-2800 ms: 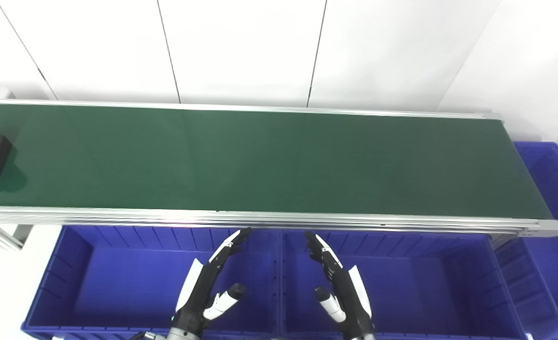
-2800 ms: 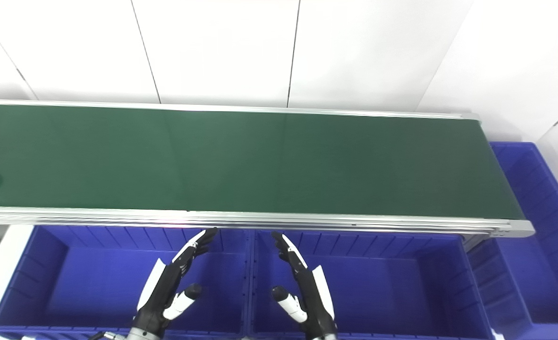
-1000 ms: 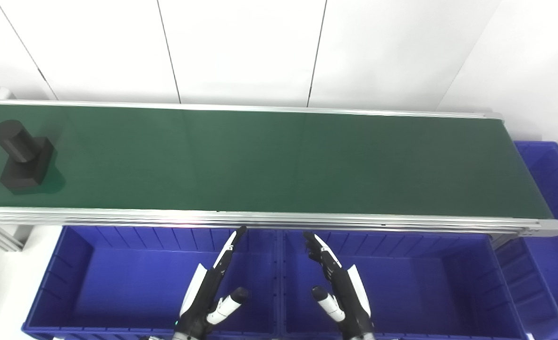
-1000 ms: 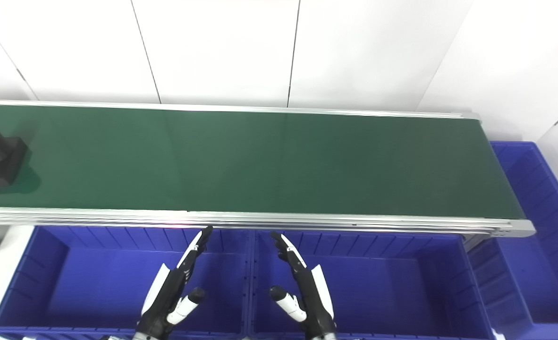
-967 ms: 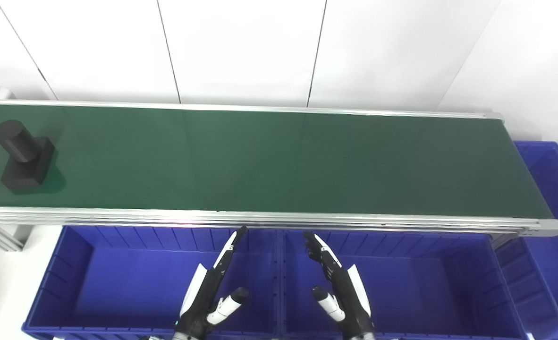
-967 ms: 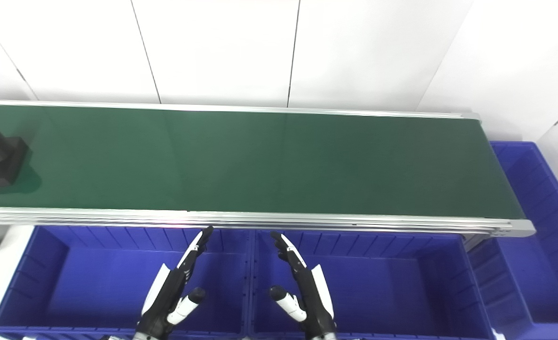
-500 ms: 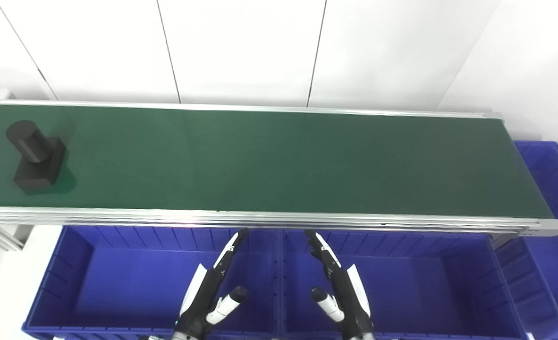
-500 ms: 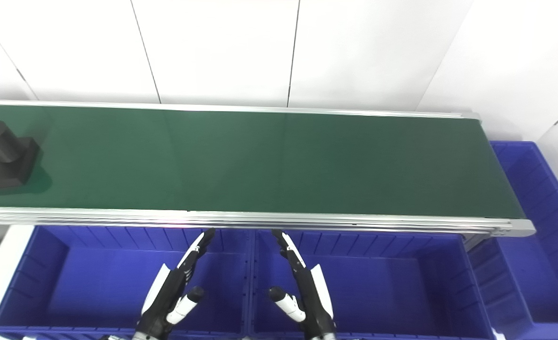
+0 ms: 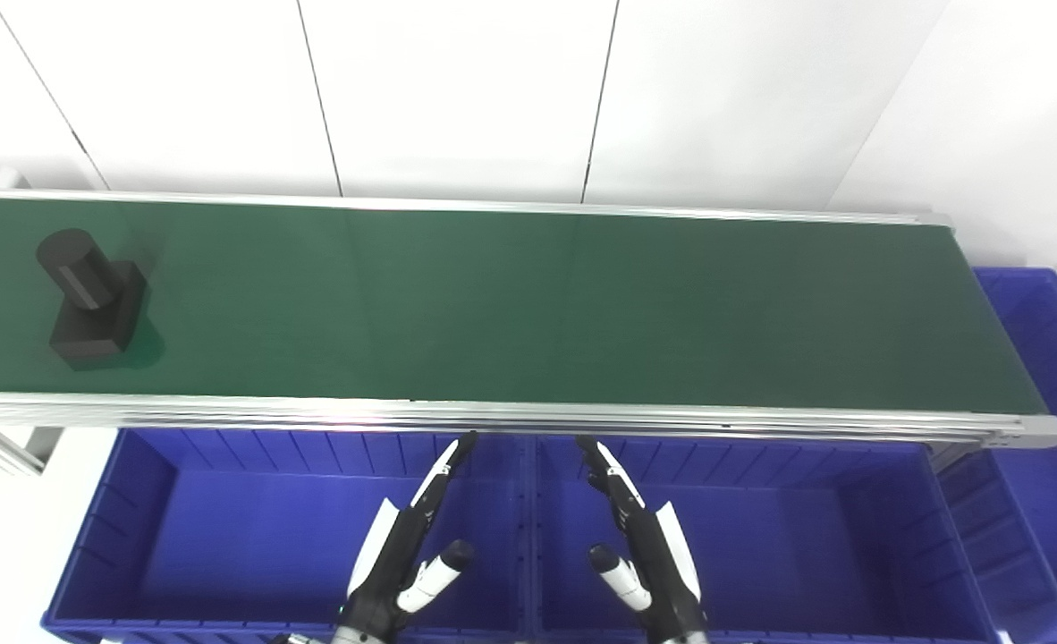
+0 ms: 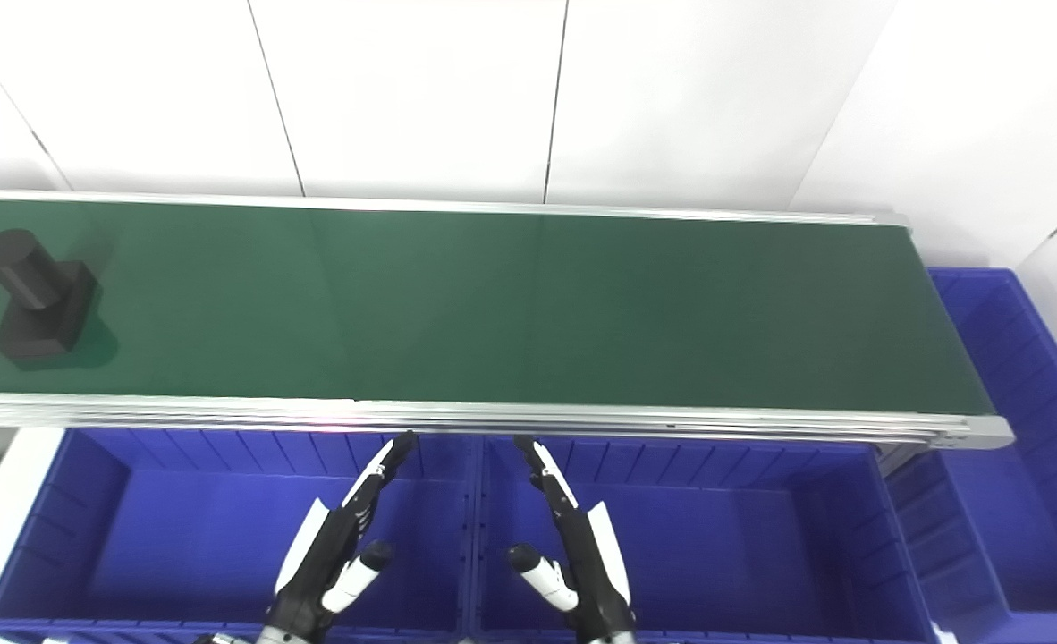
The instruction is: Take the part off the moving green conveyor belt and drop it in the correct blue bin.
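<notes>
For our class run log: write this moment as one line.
black part far left on belt | left hand open | right hand open | over blue bins

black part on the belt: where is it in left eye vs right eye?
Left eye view: the black part stands on the green belt near the picture's left side, a little in from the edge.
Right eye view: the same part sits closer to the left edge.
Shared landmark: the belt's right end cap, above the blue bins; both open hands, left and right, are far from the part.
</notes>
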Motion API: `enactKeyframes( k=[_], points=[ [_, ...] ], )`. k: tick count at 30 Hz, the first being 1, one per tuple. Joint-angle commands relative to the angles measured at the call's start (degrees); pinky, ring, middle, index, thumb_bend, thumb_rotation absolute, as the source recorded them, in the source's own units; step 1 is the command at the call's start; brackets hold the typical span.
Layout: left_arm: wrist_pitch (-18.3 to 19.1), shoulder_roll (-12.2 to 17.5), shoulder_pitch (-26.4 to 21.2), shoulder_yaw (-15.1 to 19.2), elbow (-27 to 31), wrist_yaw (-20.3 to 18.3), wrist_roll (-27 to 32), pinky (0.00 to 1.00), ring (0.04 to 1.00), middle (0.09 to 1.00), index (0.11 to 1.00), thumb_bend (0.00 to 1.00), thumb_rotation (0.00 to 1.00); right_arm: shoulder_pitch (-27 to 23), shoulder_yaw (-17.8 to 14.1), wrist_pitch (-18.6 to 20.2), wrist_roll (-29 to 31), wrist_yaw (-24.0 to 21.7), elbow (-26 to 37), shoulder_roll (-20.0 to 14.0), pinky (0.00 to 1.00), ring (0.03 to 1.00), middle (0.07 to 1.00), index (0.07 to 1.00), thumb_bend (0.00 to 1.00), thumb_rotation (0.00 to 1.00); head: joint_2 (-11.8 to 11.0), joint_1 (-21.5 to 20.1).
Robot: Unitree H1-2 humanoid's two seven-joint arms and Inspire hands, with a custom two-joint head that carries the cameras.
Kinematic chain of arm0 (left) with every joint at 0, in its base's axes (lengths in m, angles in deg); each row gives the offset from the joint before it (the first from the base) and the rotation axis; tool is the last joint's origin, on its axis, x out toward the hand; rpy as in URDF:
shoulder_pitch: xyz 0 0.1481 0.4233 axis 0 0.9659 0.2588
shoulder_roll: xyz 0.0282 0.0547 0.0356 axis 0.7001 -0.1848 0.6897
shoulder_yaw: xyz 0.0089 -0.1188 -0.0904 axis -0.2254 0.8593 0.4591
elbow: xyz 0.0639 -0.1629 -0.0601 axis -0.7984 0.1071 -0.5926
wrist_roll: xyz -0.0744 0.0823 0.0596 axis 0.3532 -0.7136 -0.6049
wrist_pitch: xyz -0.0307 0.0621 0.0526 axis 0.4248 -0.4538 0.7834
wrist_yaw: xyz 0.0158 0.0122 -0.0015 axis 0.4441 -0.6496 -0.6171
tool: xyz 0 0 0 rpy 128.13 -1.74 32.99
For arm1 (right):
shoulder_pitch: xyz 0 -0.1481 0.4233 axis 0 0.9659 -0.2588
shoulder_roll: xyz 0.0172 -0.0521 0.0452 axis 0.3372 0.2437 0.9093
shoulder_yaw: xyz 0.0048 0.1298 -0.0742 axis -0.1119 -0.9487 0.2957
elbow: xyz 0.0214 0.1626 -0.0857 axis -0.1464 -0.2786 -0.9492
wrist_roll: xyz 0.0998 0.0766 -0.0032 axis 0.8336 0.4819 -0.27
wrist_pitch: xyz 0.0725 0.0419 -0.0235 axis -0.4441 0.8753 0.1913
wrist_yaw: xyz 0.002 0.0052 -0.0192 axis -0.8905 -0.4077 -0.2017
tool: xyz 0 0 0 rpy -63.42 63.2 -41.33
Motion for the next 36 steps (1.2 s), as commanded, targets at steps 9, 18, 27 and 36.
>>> enactKeyframes(
  k=[9,18,27,36],
  points=[
    [-1.85,-2.34,-1.91,-1.10,-3.71,2.13,-1.06,0.88,0.927,0.944,0.915,0.78,0.94,-0.57,-0.68,-1.93,1.75,-0.63,-0.94,-1.73,0.98,0.975,0.970,0.951,0.91,1.00,-4.52,6.63],
    [-1.85,-2.36,-3.64,-3.75,-6.30,5.51,-1.68,0.86,0.916,0.937,0.904,0.81,0.93,-1.20,-0.87,-1.93,2.70,-0.53,-2.69,-2.10,0.96,0.960,0.961,0.945,0.89,1.00,-6.00,7.04],
    [-1.85,-1.93,-4.20,-4.86,-7.08,6.53,-1.71,0.86,0.918,0.938,0.904,0.81,0.93,-1.36,-0.96,-1.93,3.03,-0.80,-3.41,-1.90,0.96,0.957,0.958,0.937,0.89,0.99,-6.69,6.54],
    [-1.85,-1.19,-5.03,-6.74,-8.24,8.54,-2.55,0.85,0.913,0.938,0.901,0.81,0.95,-1.50,-0.74,-1.93,2.93,-0.42,-4.15,-1.74,0.95,0.945,0.947,0.931,0.89,0.98,-8.63,7.04]
  ],
)
